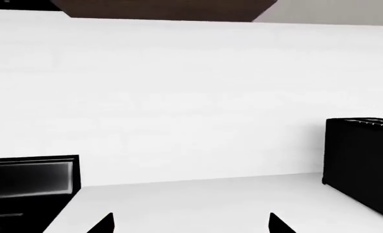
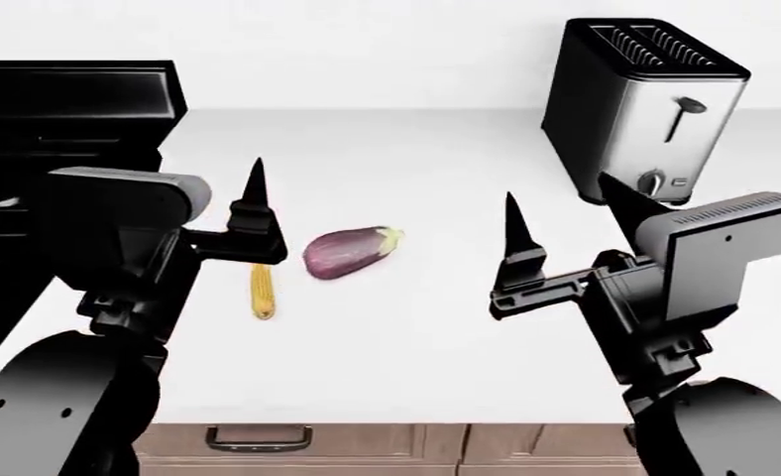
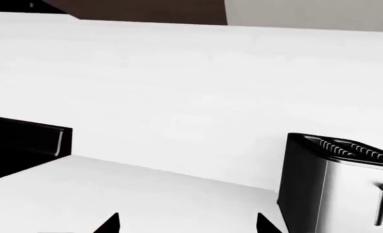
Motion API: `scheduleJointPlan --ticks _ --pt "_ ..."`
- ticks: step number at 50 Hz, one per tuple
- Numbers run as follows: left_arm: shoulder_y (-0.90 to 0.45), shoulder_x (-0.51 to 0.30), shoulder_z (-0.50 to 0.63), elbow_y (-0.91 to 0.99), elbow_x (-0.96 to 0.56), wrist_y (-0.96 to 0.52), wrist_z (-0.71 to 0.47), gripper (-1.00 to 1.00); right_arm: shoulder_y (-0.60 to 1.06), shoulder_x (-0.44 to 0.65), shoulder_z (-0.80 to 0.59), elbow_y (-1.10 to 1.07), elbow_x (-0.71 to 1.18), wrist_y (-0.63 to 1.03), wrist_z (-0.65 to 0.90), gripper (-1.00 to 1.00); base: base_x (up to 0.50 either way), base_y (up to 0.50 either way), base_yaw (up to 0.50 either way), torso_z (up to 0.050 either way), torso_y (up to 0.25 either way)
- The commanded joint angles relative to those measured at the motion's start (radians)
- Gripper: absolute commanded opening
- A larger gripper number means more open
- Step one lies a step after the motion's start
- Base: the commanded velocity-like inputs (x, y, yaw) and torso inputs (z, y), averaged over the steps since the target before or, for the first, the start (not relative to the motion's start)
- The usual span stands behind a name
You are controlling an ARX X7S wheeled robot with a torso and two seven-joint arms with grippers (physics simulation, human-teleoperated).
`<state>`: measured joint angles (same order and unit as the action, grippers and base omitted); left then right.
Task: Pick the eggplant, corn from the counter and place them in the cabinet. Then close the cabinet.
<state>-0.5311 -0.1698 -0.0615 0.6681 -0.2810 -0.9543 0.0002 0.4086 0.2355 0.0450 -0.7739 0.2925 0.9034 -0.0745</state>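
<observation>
We look down on the counter (image 2: 404, 347), a broad, plain white top running back to a white wall. Its near edge lies at 6 o'clock, above wood-fronted drawers with a metal handle (image 2: 259, 436). The black stove (image 2: 60, 129) bounds the counter at 9 to 10 o'clock, and a steel toaster (image 2: 642, 104) stands at 1 o'clock near the back wall.

The eggplant (image 2: 348, 250) lies on its side just left of centre, its pale stem cap pointing toward 2 o'clock. The corn (image 2: 263, 291) lies at its 8 o'clock, close but apart, lengthwise from 12 to 6.

Our left gripper (image 1: 190, 224) hangs above the counter near the corn, and our right gripper (image 3: 186, 224) hangs at 4 o'clock, below the toaster. In each wrist view the two fingertips show well apart with nothing between them.

Bare white surface spreads between the eggplant and the toaster and down to the front edge. Both wrist views catch a dark brown cabinet underside (image 1: 165, 9) above the wall.
</observation>
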Motion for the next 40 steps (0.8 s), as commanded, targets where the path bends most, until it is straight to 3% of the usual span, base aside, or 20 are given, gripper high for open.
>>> scheduleJointPlan --ticks 1,9,16,22,31,40 --pt "-0.064 -0.023 -0.007 0.024 -0.03 -0.066 0.001 1.0 0.093 0.015 0.042 -0.054 0.061 0.136 -0.001 1.0 0.45 0.09 0.0 0.05 0.0" --pt "-0.124 -0.057 0.018 -0.006 -0.032 -0.136 0.002 1.0 0.173 0.027 0.058 -0.069 0.103 0.262 0.001 1.0 0.42 0.19 0.0 0.037 0.0" --pt "-0.26 -0.075 0.011 -0.026 -0.071 -0.284 0.01 1.0 0.327 0.028 0.112 -0.09 0.185 0.485 -0.005 1.0 0.0 0.0 0.0 0.0 0.0" --pt "-0.368 -0.093 0.028 -0.076 -0.074 -0.325 0.013 1.0 0.455 0.041 0.134 -0.088 0.223 0.606 -0.008 1.0 0.0 0.0 0.0 0.0 0.0" --pt "-0.472 -0.093 -0.001 -0.1 -0.103 -0.4 0.021 1.0 0.549 0.06 0.146 -0.066 0.283 0.662 -0.008 1.0 0.35 0.0 0.0 0.0 0.0" --pt "-0.483 -0.089 -0.006 -0.073 -0.116 -0.419 0.014 1.0 0.58 0.115 0.165 -0.027 0.516 0.659 0.161 1.0 0.36 0.02 0.0 0.0 0.0"
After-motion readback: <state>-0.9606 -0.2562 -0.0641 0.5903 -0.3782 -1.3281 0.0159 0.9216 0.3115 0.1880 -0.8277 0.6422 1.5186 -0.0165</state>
